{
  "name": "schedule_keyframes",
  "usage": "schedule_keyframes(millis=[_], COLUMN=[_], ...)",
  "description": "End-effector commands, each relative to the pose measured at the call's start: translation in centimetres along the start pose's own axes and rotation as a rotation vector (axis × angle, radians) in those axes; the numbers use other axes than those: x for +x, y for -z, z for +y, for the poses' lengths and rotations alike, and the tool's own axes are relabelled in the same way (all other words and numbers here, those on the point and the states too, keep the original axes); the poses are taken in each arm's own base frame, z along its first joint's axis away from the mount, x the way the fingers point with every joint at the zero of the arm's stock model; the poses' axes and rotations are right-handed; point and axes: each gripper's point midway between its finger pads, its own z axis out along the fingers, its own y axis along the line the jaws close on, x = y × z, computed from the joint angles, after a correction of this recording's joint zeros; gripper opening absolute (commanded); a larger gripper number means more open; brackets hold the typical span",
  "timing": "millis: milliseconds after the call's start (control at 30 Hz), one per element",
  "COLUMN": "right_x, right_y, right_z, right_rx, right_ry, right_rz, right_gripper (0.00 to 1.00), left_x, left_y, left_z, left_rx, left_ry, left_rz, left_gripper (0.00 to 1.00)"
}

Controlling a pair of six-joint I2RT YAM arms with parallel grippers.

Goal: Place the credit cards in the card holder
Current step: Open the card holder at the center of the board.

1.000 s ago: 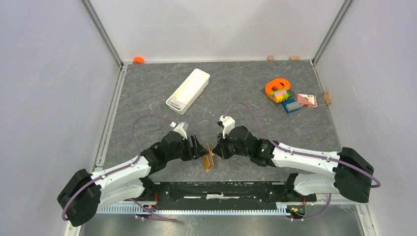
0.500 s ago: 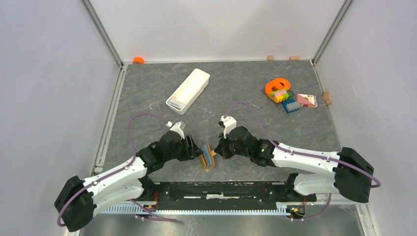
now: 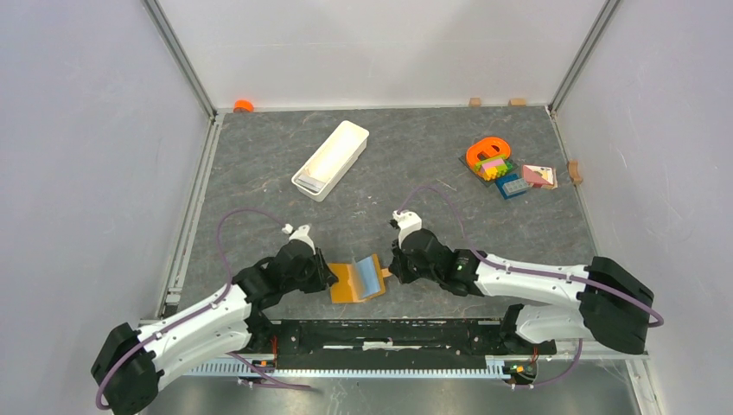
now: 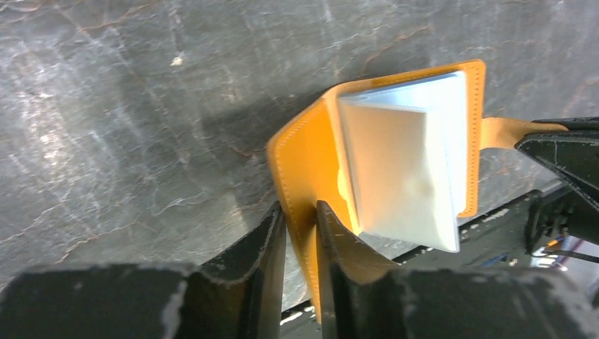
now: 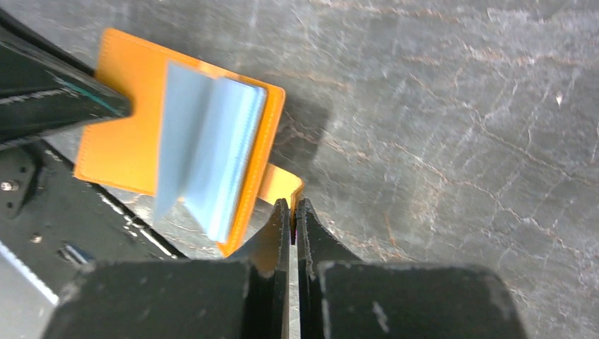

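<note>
Card holder [image 3: 356,279] is held open just above the table, its long axis running left-right from one gripper to the other.

Left gripper [image 4: 300,212] is at the holder's left edge, jaws narrow, pinching the orange cover. Right gripper [image 5: 292,212] is at the holder's right edge, jaws nearly closed on the snap tab [image 5: 280,185]. The pale blue-grey pockets [image 5: 212,141] stand up from the holder's middle. Neither gripper has a card.

A flat pink piece [image 3: 538,175] lies well beyond the holder to its far right, beside a toy pile [image 3: 489,158]; cannot tell if it is a card. A white tray [image 3: 331,158] sits beyond the holder, slightly left; contents unclear.

Judgement: one gripper must let go to fetch a card. The right arm is nearer the pink piece, and the left grip could pin the holder.
</note>
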Motion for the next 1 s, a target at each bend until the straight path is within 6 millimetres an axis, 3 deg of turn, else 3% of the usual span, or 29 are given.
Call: schedule_keyframes(millis=[0, 167, 233, 367, 467, 567, 733, 833, 967], right_x=[1.6, 3.1, 2.7, 0.3, -2.0, -3.8, -4.6, -3.5, -1.8], right_y=[-0.6, -1.2, -1.0, 0.2, 1.5, 2.6, 3.1, 2.0, 0.2], right_z=[-2.0, -3.5, -3.4, -2.3, -0.9, 1.1, 4.8, 6.0, 5.7], right_rx=[0.088, 0.146, 0.146, 0.116, 0.059, -0.038, -0.231, -0.295, -0.282], right_ry=[-0.014, -0.015, -0.01, -0.006, 0.001, 0.007, 0.0, 0.005, -0.002], right_rz=[0.016, 0.043, 0.038, -0.018, -0.077, -0.128, -0.151, -0.1, -0.044], right_gripper=[0.0, 0.0, 0.06, 0.36, 0.5, 0.5, 0.45, 0.43, 0.4], left_x=[0.5, 1.4, 1.5, 0.8, 0.4, 0.2, 0.2, 0.3, 0.5], left_y=[-0.1, -0.9, -1.0, -0.7, -0.4, -0.2, 0.0, -0.1, -0.2], left_z=[1.8, 2.3, 2.1, 1.3, 0.9, 0.6, 0.6, 0.7, 0.9], left_rx=[-0.057, -0.037, -0.018, 0.015, 0.04, 0.058, 0.061, 0.059, 0.051], left_ry=[0.003, 0.045, 0.06, 0.074, 0.086, 0.097, 0.099, 0.098, 0.097], left_rz=[-0.014, -0.017, -0.02, -0.05, -0.073, -0.083, -0.084, -0.082, -0.078], left_gripper=[0.22, 0.11, 0.07, 0.02, 0.02, 0.02, 0.02, 0.02, 0.02])
